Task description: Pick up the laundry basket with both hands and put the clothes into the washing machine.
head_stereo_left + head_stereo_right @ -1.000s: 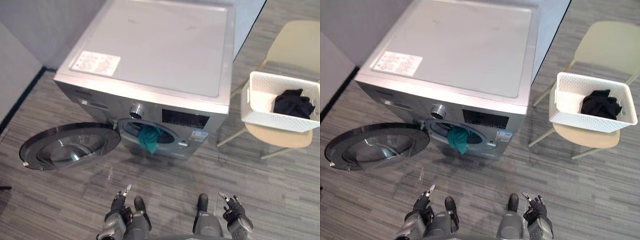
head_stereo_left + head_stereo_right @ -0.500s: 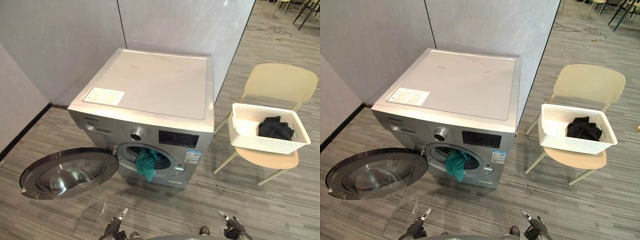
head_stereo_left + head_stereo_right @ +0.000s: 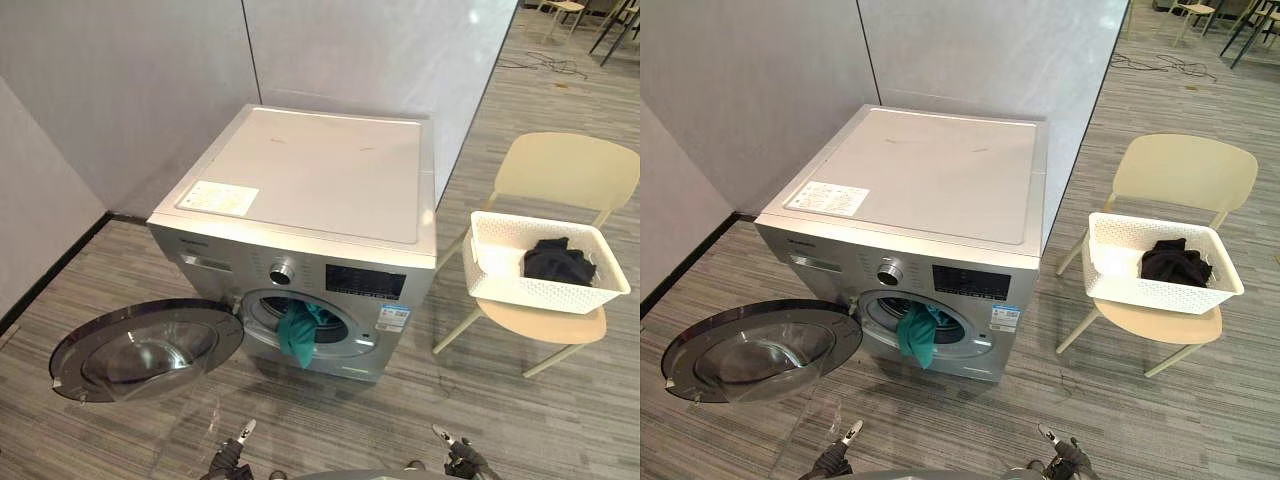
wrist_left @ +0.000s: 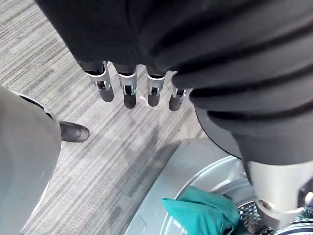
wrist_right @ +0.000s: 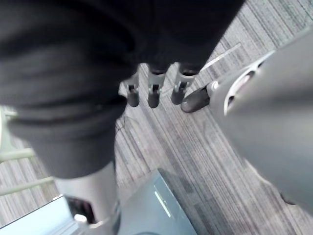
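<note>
The left hand [image 3: 232, 460] is hovering low at the near edge of the head views, in front of the silver front-loading washing machine [image 3: 320, 190], with one dark-tipped finger pointing toward the machine. In its wrist view the fingers [image 4: 127, 93] are hanging in a loose, nearly straight row above the grey plank floor [image 4: 112, 156], spread and empty. The right hand [image 3: 458, 460] is mirroring that pose at the same height, off to the right and well apart from the left. Its fingers [image 5: 154, 93] are also reaching out relaxed and straight over the floor, closing on nothing.

The white perforated laundry basket [image 3: 500, 285] is sitting on the seat of a beige chair [image 3: 565, 175] to the right of the machine, well apart from both hands. A bundle of black clothes [image 3: 557, 262] is lying inside it, toward its right end.

The machine's round door [image 3: 150, 350] is standing wide open, swung out to the left. A teal garment [image 3: 295, 335] is hanging from the drum opening, draping over its lower rim. The left wrist view is catching that same garment [image 4: 200, 215] at the edge of the drum.
</note>
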Controlling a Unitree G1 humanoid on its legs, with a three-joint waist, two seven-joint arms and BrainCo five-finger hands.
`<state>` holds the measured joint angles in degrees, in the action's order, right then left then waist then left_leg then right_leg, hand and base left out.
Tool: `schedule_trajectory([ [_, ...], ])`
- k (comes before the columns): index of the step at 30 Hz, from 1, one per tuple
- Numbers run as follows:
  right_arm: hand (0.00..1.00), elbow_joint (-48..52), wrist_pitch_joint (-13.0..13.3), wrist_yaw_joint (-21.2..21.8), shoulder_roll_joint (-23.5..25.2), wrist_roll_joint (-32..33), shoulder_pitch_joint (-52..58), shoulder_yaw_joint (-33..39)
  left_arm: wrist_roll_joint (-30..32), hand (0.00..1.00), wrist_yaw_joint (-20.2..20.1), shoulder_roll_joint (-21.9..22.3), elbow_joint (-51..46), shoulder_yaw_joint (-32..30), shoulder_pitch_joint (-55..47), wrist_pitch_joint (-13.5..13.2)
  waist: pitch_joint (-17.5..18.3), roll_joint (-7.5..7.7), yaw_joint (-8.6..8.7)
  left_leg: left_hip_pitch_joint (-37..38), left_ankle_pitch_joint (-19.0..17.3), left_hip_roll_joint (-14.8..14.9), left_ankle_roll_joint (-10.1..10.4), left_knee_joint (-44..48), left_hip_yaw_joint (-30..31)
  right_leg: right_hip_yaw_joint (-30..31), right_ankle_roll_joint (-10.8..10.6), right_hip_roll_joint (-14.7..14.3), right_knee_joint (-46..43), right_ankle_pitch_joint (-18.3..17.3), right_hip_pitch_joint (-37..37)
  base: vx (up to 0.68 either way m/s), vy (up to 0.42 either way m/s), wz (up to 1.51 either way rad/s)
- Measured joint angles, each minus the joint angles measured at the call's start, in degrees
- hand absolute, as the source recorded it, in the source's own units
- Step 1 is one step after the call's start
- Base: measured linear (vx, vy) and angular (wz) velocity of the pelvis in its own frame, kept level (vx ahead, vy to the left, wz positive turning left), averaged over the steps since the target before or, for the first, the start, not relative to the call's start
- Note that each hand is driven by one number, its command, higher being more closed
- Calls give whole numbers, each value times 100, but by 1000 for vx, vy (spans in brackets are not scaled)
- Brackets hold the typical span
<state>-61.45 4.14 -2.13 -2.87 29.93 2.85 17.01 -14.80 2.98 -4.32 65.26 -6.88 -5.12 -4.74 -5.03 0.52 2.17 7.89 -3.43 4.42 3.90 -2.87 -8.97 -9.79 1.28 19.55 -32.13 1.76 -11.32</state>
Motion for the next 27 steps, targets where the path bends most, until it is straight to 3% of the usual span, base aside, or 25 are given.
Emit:
schedule_trajectory([
  [2, 0, 98, 101, -3, 89, 99, -8, -21, 86, 0, -29, -1, -29, -44, 4, 12, -69, -53, 6, 139, -100, 70, -133, 20, -52, 290, -48, -66, -649, 213, -366, 76, 53, -17],
  [3, 0, 195, 92, -5, 179, 100, -25, -82, 158, 0, -29, -53, -58, -175, 24, 38, -124, 55, 4, 152, -233, 143, -156, 167, -62, 450, -365, -377, -1039, -265, -569, 142, -23, -17],
  [4, 0, 258, 107, 0, 230, 101, -21, -160, 208, 0, -22, -45, -60, -313, 47, 51, -159, 110, 14, 108, -313, 252, -130, 284, -61, 448, -434, -773, -1177, -714, -708, 136, -56, -2],
  [6, 0, 246, 117, -8, 245, 143, -9, -235, 208, 0, -29, -17, -53, -434, 112, 61, -167, 124, 20, 91, -380, 350, -61, 311, -7, 173, -509, -1180, -729, -947, -700, 150, -90, 19],
  [8, 0, 250, 138, -17, 247, 154, -12, -241, 248, 0, -24, -2, -54, -507, 175, 71, -154, 156, 28, 83, -423, 273, 12, 292, 83, 51, -483, -1415, 369, -866, -583, 182, -115, 33],
  [9, 0, 219, 162, -17, 225, 155, -8, -225, 319, 0, -9, 52, -31, -534, 249, 76, -204, 152, 21, 128, -453, 217, 113, 289, 194, -5, -48, -1471, 783, -839, -366, 275, -123, 37],
  [10, 0, 239, 199, -19, 180, 153, -61, -154, 439, 0, -9, 183, -34, -650, 293, 75, -247, -122, 19, 106, -428, 343, 155, 328, 263, -144, -28, -1572, 920, -870, -228, 288, -103, 32],
  [11, 0, 236, 199, -23, 154, 153, -98, -100, 456, 0, -4, 323, -34, -699, 294, 73, -268, -175, 28, 152, -418, 383, 167, 309, 262, -185, -1, -1613, 936, -911, -211, 368, -84, 11],
  [12, 0, 222, 197, -26, 141, 153, -194, -120, 542, 0, 7, 372, -43, -724, 345, 66, -228, -323, 0, 234, -336, 477, 296, 299, 244, -184, 47, -1721, 964, -1005, -123, 313, -87, -4],
  [13, 0, 222, 198, -26, 161, 153, -226, -121, 556, 0, 8, 384, -41, -725, 328, 69, -233, -316, 1, 262, -332, 514, 304, 377, 241, -189, 58, -1761, 1033, -1052, -27, 351, -136, 0],
  [15, 0, 237, 210, -19, 277, 153, -253, -134, 544, 0, -15, 339, -77, -735, 378, 58, -288, -174, 7, 170, -360, 599, 334, 1073, 268, -274, 88, -1816, 1375, -1093, 472, 228, -156, 25],
  [16, 0, 369, 204, -18, 369, 151, -203, -317, 521, 0, -12, 368, -335, -735, 412, 42, -260, -84, -13, -439, -484, 727, 390, 2413, 307, -357, 71, -1866, 1672, -1107, 777, 188, -150, 32],
  [18, 0, 535, 207, -10, 357, 143, -176, -613, 525, 0, 10, 438, -533, -723, 421, 14, -313, -7, -58, -1203, -508, 851, 451, 3942, 511, -438, 98, -1898, 1809, -1118, 954, 144, -87, 18],
  [19, 0, 653, 206, -8, 354, 136, -197, -791, 541, 0, 54, 510, -648, -698, 454, -34, -332, -38, -101, -1653, -529, 881, 428, 4805, 571, -439, 162, -1918, 1839, -1128, 1064, 158, -11, -6],
  [20, 0, 692, 211, -13, 380, 94, -233, -873, 537, 0, 93, 566, -664, -643, 518, -64, -361, -53, -144, -1919, -585, 877, 361, 5103, 456, -434, 175, -1907, 1854, -1124, 1201, 165, 14, -13],
  [22, 0, 656, 207, -29, 371, 8, -239, -919, 534, 0, 108, 609, -749, -467, 532, -106, -372, -42, -168, -2097, -655, 774, 243, 4552, 234, -423, 173, -1809, 1838, -1124, 1281, 176, 109, -17],
  [24, 0, 661, 203, -33, 243, -160, -244, -1160, 529, 0, 113, 617, -747, -214, 534, -136, -380, -153, -147, -2115, -155, 649, 146, 3002, 216, -374, 76, -1810, 1792, -1137, 1219, 146, 152, -18],
  [27, 0, 751, 233, -164, 103, -443, -342, -1477, 522, 0, 167, 573, -765, -32, 599, -177, -470, -6, -183, -1923, -168, 402, 51, 2175, 96, -283, -68, -1617, 1677, -1185, 825, 68, 141, 2],
])
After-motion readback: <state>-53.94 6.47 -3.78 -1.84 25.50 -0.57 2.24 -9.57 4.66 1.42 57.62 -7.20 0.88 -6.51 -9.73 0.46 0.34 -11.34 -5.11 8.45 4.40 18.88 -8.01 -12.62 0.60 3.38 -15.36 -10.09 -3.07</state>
